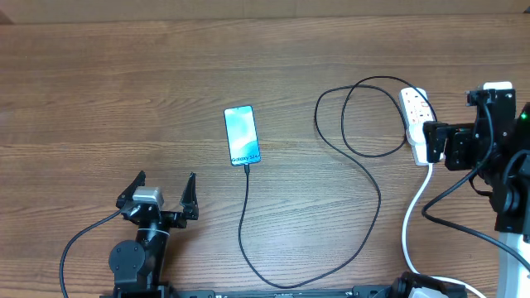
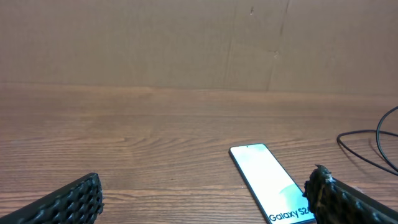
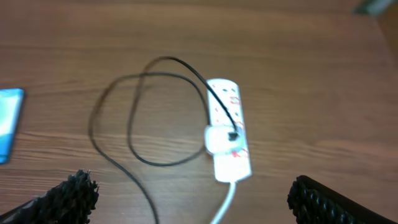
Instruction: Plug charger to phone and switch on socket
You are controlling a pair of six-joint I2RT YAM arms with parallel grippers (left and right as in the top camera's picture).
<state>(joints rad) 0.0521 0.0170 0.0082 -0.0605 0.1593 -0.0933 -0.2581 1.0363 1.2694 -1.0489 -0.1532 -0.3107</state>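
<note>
The phone (image 1: 241, 136) lies flat mid-table with its blue screen lit; it also shows as the phone (image 2: 267, 180) and the phone (image 3: 7, 121). The charger (image 1: 377, 194), a thin black cable, meets the phone's near short edge, loops right and runs up to the white socket (image 1: 416, 112). My left gripper (image 1: 166, 179) stands open, down-left of the phone, nothing between its fingers. My right gripper (image 1: 437, 142) is open at the socket's near end. In the right wrist view the socket (image 3: 224, 93) carries a white plug block, and the charger (image 3: 161, 164) loops to its left.
The socket's white lead (image 1: 411, 219) runs toward the table's front edge. A cardboard wall (image 2: 199, 43) stands at the back of the wooden table (image 1: 99, 99). The right arm's body and black cables (image 1: 497, 174) stand at the right edge.
</note>
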